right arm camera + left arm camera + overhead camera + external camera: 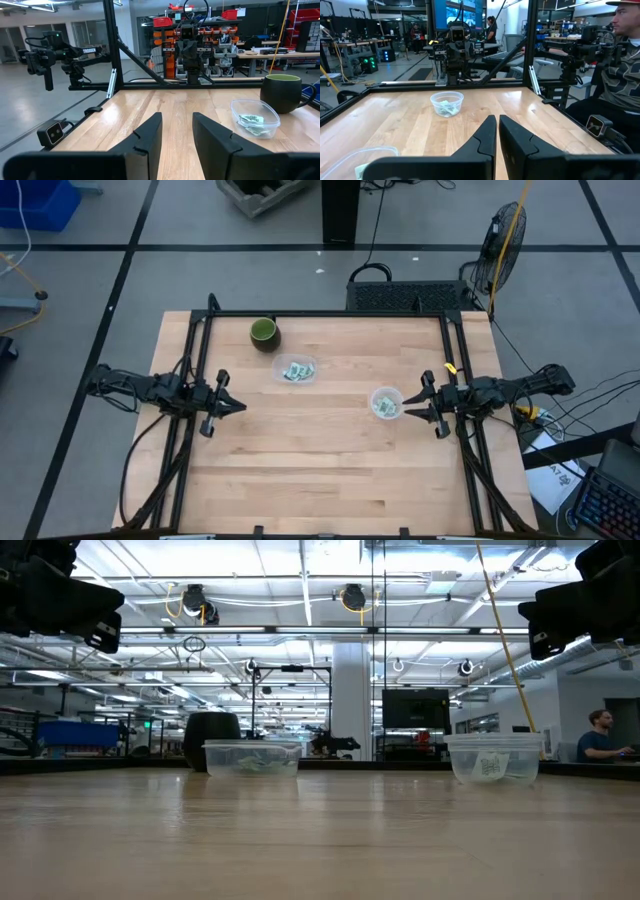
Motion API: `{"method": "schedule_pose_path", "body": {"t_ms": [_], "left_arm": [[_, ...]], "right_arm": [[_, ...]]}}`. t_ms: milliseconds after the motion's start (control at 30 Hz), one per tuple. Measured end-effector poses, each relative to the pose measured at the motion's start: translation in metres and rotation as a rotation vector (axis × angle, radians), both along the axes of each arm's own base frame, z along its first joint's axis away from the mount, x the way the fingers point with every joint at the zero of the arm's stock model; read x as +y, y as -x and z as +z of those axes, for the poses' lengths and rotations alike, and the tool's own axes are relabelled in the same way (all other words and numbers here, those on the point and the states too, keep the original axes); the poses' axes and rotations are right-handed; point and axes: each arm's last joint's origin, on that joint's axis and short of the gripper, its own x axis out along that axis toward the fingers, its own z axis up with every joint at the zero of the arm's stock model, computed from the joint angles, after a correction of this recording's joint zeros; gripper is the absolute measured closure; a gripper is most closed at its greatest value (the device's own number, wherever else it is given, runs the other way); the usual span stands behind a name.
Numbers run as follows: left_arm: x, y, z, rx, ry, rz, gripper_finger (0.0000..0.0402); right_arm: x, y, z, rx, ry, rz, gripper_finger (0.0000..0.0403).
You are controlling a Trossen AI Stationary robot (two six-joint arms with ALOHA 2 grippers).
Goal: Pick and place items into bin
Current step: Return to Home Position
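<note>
Pale green and white packets [297,370] lie in a shallow clear container [296,369] at mid-table, toward the far edge. More packets sit in a round clear cup [386,402] to its right. My left gripper [243,406] hovers above the table's left part, shut, pointing right, and holds nothing. My right gripper [405,407] hovers just right of the cup, open, pointing left. The left wrist view shows the cup [447,104] ahead of my left gripper [497,122]. The right wrist view shows the container [256,117] off to one side of my right gripper [177,125].
A dark green mug [263,332] stands near the far edge, left of the container. A black frame rail [330,314] runs around the table. Bare wood lies across the near half [320,480]. A person [620,75] stands beyond the table's right side.
</note>
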Motion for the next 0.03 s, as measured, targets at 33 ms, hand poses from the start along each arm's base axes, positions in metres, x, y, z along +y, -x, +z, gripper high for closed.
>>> {"method": "schedule_pose_path", "body": {"t_ms": [33], "left_arm": [[0.0000, 0.0000, 0.0000, 0.000, 0.000, 0.000, 0.0376]], "right_arm": [[0.0000, 0.0000, 0.0000, 0.000, 0.000, 0.000, 0.0303]]}}
